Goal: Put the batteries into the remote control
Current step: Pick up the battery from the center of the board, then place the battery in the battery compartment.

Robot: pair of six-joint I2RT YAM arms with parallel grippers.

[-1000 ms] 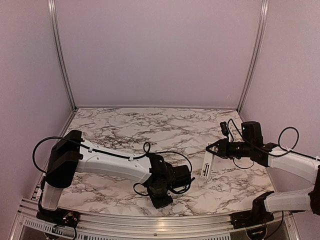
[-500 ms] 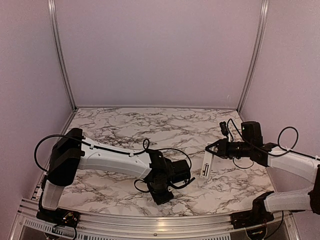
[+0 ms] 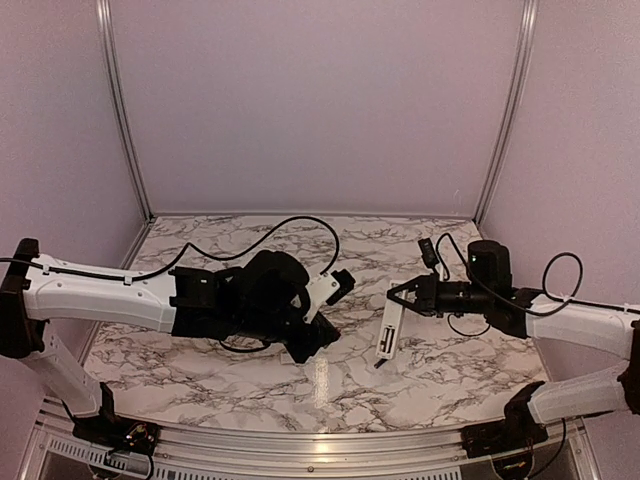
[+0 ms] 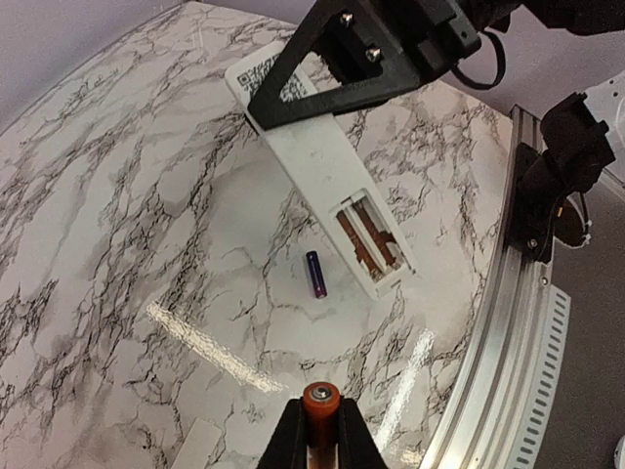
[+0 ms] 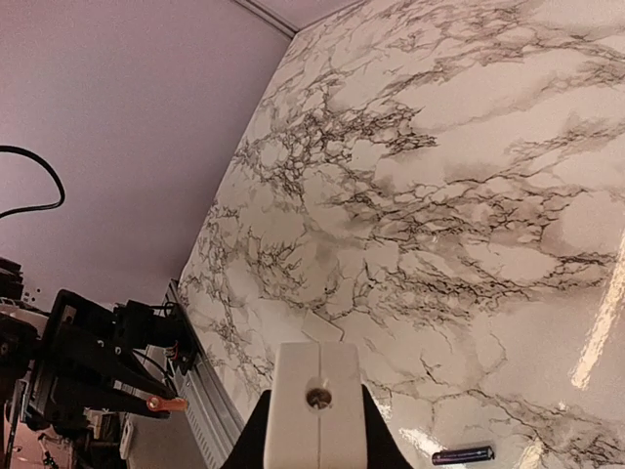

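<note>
Left wrist view put your left tool at the bottom edge. Its jaws were drawn in narrow and pinched on the orange-copper battery, whose round end faced the camera. Beyond it, you had the dark battery lying flat on the marble tabletop, just beside the lower end of the remote control. The remote hung tilted, back side up, with its battery bay uncovered and two slots showing at that lower end. Whether the end touched the tabletop could not be told. Your right tool was clamped across the remote's upper end, next to a QR-like label. A small white piece lay on the tabletop near your left tool. Right wrist view gave you the same grip from behind: the jaws closed on the remote's white end and the dark battery on the marble just beside it. Your left tool sat off to the left there, with the orange cell at its tip.
</note>
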